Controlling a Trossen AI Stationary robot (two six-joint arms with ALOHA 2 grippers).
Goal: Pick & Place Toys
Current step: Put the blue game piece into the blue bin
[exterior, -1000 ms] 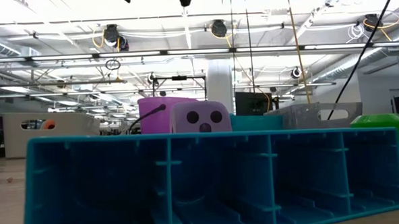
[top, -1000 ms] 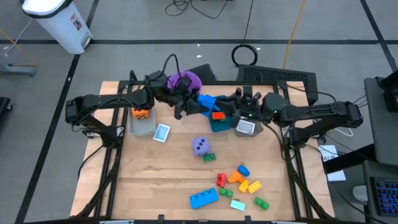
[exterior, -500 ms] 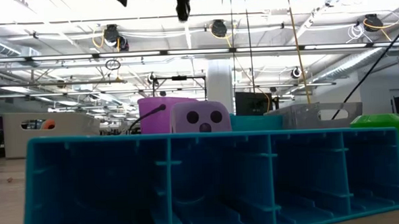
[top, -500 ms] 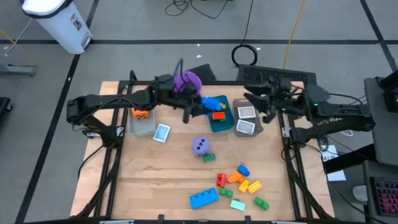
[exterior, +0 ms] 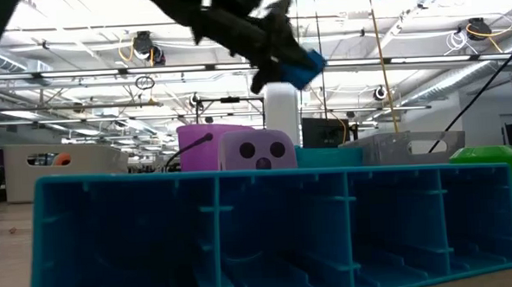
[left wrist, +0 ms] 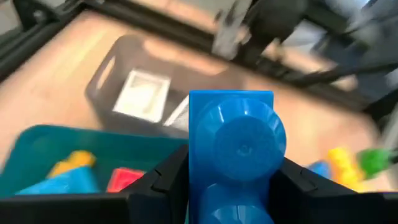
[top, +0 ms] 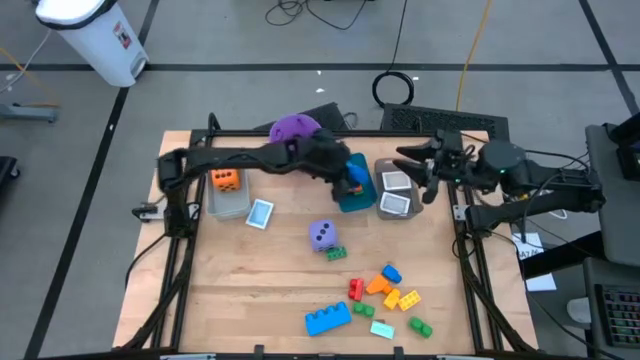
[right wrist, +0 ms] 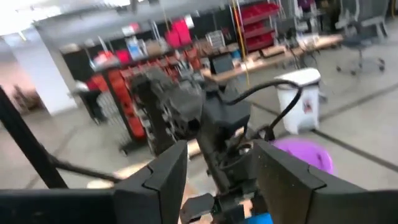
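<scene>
My left gripper (top: pixel 350 178) is shut on a blue brick (left wrist: pixel 233 140) above the teal bin (top: pixel 347 200), which holds blue, yellow and red bricks. My right gripper (top: pixel 424 172) stands open and empty near the table's right edge, beside the grey bin (top: pixel 383 190), where two picture cards lie. On the table lie a purple die (top: pixel 322 234), a green brick (top: pixel 335 252), a card (top: pixel 260 213), a large blue brick (top: pixel 327 318) and several small bricks (top: pixel 388 290). An orange die (top: pixel 226 180) sits in the clear bin. My left gripper pinches the blue brick between its two fingers, one on each of two opposite side walls (left wrist: pixel 198 163). The fingers slant down from the table's left toward its right. The brick's round stud points back toward the gripper. It hangs clear above the teal bin (left wrist: pixel 37 146).
The purple bucket (top: pixel 295 128) stands at the far edge behind the left arm. The clear bin (top: pixel 228 198) is at the far left. Close to the low camera a large blue brick (exterior: pixel 268 229) fills the lower part of that view.
My left gripper has gone toward the table's right edge and down over the teal bin, tipping its fingers downward, with the blue brick still in its hold. My right gripper has drawn back from the grey bin toward the right edge; a second card is now in view in that bin.
</scene>
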